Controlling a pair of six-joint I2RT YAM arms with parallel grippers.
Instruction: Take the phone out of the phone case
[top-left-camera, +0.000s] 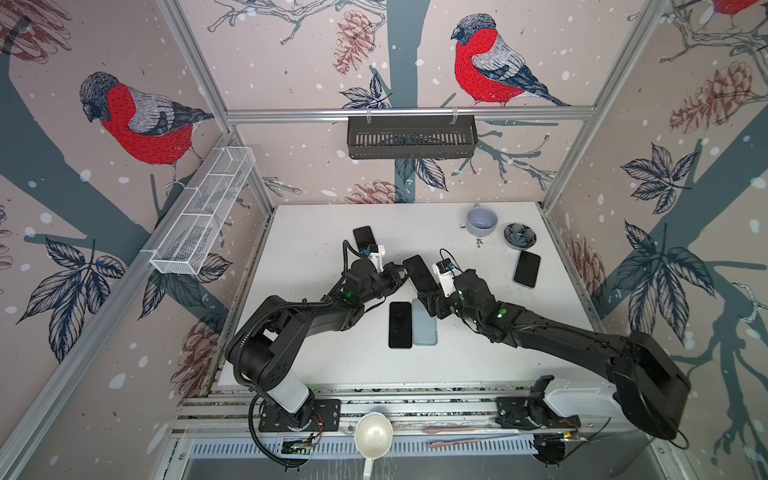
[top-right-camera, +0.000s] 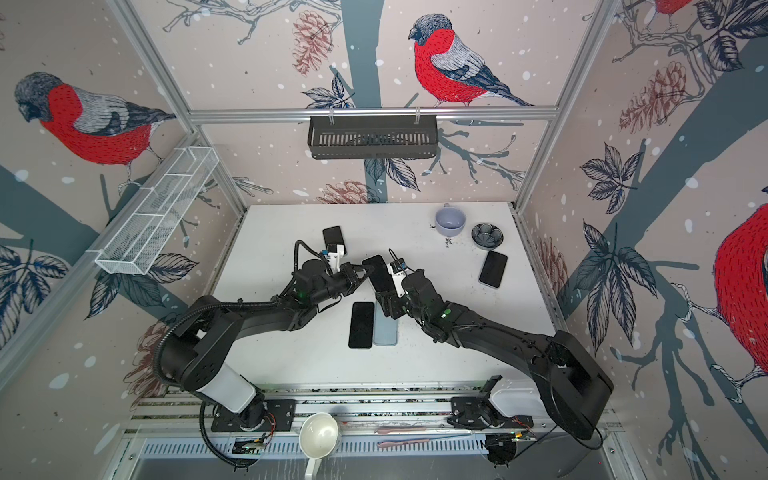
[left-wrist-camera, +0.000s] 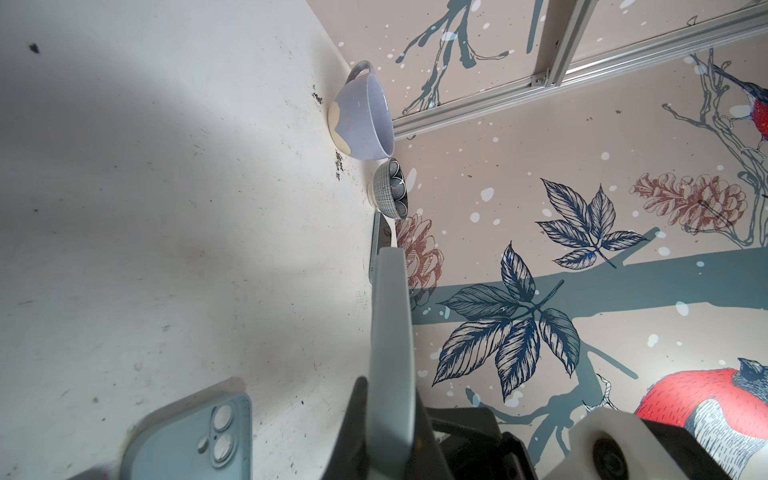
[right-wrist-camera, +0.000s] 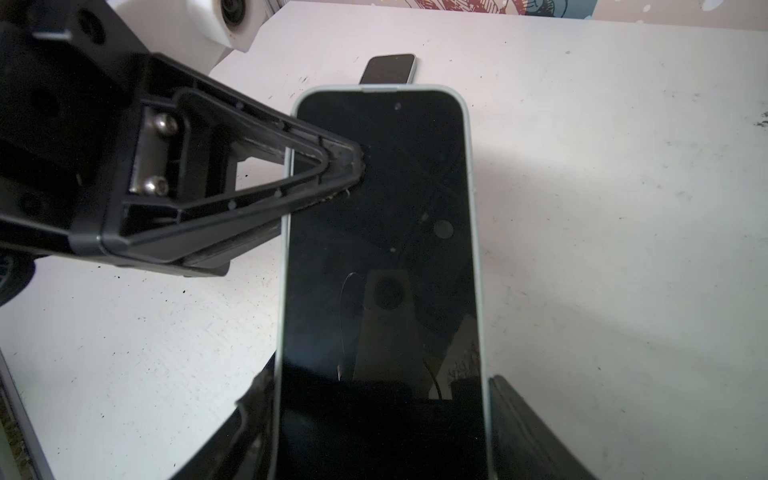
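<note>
Phone (right-wrist-camera: 382, 249) not out yet: the pale case (left-wrist-camera: 390, 332) rim wraps the screen on every side I can see. My right claw (top-left-camera: 430, 299) grasps the cased phone across its near end, holding it above mid-table. My left claw (right-wrist-camera: 351, 164) is clenched on its left edge, one finger on the screen, the other hidden behind. Done: lifted, braced. Left, I judge: peel the rim off and pull the phone free.

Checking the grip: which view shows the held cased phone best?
Right wrist view: the cased phone fills it, screen-on, pale case rim visible, left hand pinching one edge. Left wrist view shows it edge-on; both top views show it small.
</note>
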